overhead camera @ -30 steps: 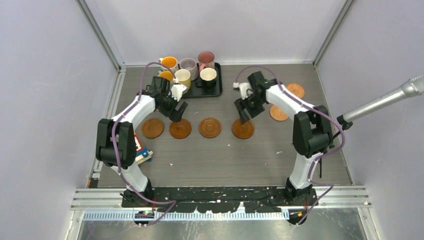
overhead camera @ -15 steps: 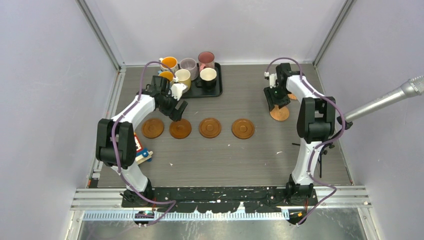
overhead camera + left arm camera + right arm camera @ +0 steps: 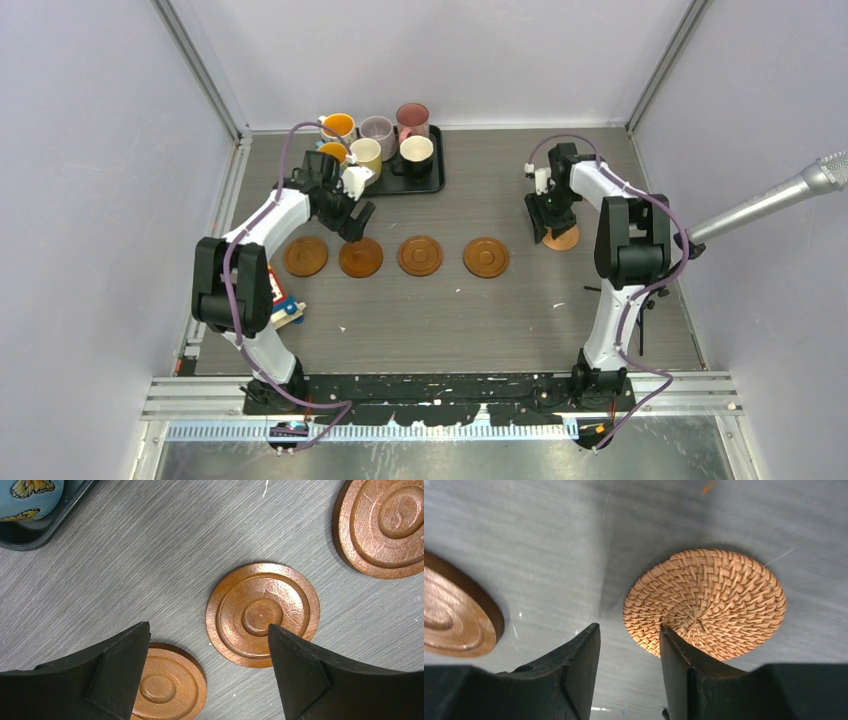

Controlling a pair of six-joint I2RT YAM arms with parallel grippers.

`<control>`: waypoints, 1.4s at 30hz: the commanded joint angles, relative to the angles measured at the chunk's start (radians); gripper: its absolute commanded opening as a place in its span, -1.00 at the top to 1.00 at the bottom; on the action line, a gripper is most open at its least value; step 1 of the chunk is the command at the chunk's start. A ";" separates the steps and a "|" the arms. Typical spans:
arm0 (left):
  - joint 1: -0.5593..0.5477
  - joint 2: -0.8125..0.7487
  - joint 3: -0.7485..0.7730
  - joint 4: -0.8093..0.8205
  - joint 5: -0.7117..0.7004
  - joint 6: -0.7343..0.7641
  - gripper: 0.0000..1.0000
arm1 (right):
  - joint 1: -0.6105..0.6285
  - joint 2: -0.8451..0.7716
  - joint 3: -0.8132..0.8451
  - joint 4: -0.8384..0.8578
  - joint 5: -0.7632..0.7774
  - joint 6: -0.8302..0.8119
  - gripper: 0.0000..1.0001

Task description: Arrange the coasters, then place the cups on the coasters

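Four brown wooden discs with raised rings lie flat in a row across my counter (image 3: 600, 290), each apart from the next: the leftmost coaster (image 3: 305, 256), second coaster (image 3: 361, 258), third coaster (image 3: 420, 255) and fourth coaster (image 3: 486, 257). Off to the right, a straw-coloured woven coaster (image 3: 704, 602) lies flat, its near edge showing between the fingers of my right end effector (image 3: 629, 629); the fourth coaster (image 3: 454, 612) lies near it, not touching.

All six cups stand upright, crowded on the black tray (image 3: 420, 184) at far left: white cup (image 3: 338, 125), lilac cup (image 3: 377, 128), pink cup (image 3: 412, 115), blue butterfly cup (image 3: 332, 152), cream-yellow cup (image 3: 365, 152), black cup (image 3: 416, 150).
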 commanded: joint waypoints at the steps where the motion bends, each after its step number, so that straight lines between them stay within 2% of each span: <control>1: 0.008 0.009 0.046 0.017 0.025 0.013 -0.79 | 0.005 -0.086 -0.108 -0.036 -0.058 0.023 -0.03; 14: 0.008 0.031 0.056 0.020 0.039 0.001 -0.79 | 0.083 -0.201 -0.273 0.000 -0.059 0.033 -0.03; 23: 0.008 0.017 0.041 0.021 0.037 0.006 -0.79 | 0.093 -0.206 -0.232 -0.011 -0.059 0.031 -0.04; 33: 0.008 0.020 0.042 0.021 0.038 0.008 -0.79 | 0.108 -0.212 -0.073 -0.097 -0.142 0.034 -0.07; 35: 0.008 0.022 0.044 0.024 0.040 0.006 -0.79 | 0.109 -0.205 -0.023 -0.066 -0.087 0.050 -0.11; 40: 0.008 0.036 0.054 0.027 0.048 0.000 -0.79 | 0.103 -0.085 0.156 0.038 0.213 0.139 -0.16; 42: 0.008 0.041 0.060 0.025 0.049 -0.005 -0.79 | 0.083 -0.032 0.223 0.070 0.241 0.184 -0.22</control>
